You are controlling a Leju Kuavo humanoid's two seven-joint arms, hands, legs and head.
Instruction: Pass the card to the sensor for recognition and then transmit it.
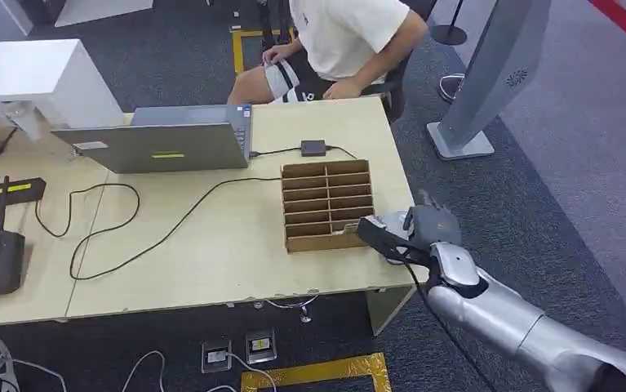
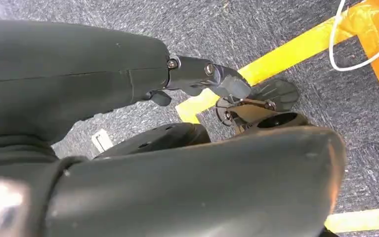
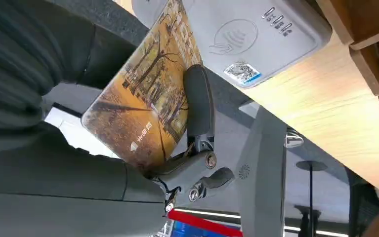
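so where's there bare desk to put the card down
Bare table runs along the near edge, between the looping black cable and the wooden slotted rack. It is crowded behind: laptop, adapter. The right hand holds the card by the rack.

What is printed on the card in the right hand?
The card bears an orange-brown autumn tree scene with small white text; right wrist view shows it best, held by the right hand.

The card (image 3: 143,106) is orange-brown with a tree scene; beside it, the sensor (image 3: 256,37) is pale grey with a darker grey wave symbol.
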